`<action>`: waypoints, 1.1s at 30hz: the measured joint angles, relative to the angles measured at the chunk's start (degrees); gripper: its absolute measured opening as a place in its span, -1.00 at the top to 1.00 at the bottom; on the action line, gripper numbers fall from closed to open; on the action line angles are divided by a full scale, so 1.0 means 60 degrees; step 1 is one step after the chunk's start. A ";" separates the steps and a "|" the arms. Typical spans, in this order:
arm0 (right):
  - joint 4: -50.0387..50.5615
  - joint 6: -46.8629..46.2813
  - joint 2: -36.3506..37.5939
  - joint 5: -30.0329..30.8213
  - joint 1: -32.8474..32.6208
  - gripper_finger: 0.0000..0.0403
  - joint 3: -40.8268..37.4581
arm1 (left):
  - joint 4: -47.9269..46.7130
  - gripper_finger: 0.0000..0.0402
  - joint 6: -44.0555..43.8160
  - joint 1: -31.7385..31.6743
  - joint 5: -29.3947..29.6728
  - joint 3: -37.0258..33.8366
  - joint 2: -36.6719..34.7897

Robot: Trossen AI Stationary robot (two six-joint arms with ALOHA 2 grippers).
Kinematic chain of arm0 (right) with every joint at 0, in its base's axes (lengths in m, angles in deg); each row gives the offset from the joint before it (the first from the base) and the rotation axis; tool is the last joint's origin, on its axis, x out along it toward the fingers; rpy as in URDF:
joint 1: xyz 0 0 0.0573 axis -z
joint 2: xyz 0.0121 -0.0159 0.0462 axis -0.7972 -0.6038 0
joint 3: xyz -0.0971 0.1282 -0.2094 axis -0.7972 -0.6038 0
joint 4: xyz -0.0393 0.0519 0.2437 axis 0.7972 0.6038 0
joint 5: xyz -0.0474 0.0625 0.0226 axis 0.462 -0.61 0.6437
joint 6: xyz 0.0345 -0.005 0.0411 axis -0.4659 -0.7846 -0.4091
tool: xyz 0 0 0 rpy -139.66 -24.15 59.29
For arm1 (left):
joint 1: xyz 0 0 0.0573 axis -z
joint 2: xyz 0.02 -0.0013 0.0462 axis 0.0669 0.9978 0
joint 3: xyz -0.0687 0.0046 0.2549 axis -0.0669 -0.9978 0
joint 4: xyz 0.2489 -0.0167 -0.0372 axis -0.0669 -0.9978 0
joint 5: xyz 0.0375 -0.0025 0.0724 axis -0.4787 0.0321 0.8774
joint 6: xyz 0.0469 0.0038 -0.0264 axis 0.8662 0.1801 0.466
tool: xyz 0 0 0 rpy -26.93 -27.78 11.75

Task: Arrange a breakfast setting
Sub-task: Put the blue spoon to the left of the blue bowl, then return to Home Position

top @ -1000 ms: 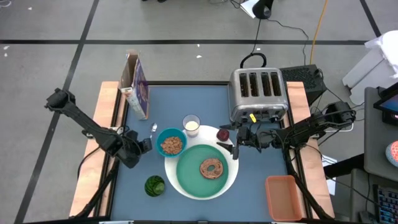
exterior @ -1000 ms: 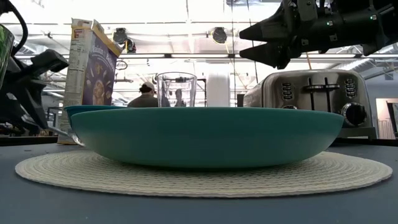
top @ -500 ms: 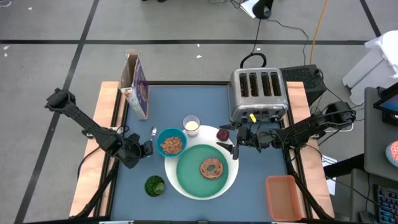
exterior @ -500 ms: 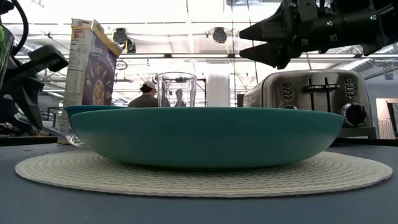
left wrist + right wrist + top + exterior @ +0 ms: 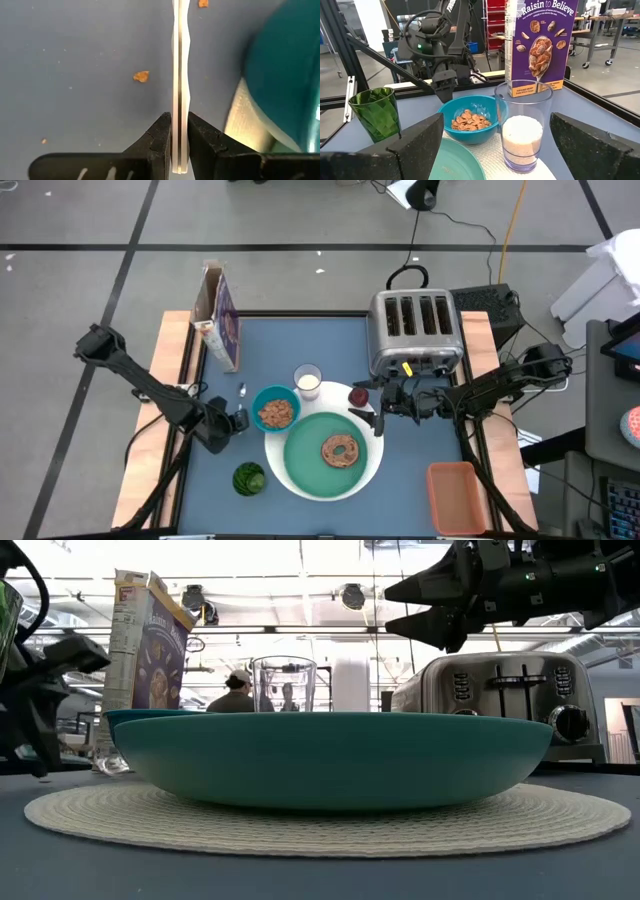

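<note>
My left gripper is shut on a white spoon just left of the small teal bowl of cereal. The bowl, the glass of milk and the teal plate with the brown bagel rest on a round white woven mat. The red apple lies by the mat's far right rim. The purple cereal box stands at the far left. My right gripper is open and empty, above the plate's right rim next to the apple. My left gripper pinches the spoon's handle near its free end between its two fingers. The spoon shows edge-on and runs straight out from the fingertips, toward the table's far side. Its bowl end is low beside the teal bowl; whether it rests on the table I cannot tell.
A green cup stands near the front edge, left of the plate. A steel toaster stands at the far right and an orange bin at the near right. Cereal crumbs lie on the blue table.
My left gripper has shifted a little toward the table's near edge and down, still shut on the spoon. The spoon's bowl end has moved slightly toward the table's left.
</note>
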 joint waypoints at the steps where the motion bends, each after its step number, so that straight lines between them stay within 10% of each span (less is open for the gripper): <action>1: -0.0009 0.0000 0.0000 0.0000 0.0003 -0.77 0.0002 | 0.0046 0.75 0.0000 -0.0012 0.0000 0.0000 0.0135; 17: -0.0063 0.0066 0.0000 0.0000 0.0003 -0.77 0.0004 | 0.0166 0.73 0.0538 -0.0042 0.0000 -0.0004 0.0451; 33: -0.0063 0.0069 0.0000 0.0000 0.0002 -0.77 0.0004 | 0.0159 0.27 0.0825 -0.0050 -0.0441 0.0004 0.0285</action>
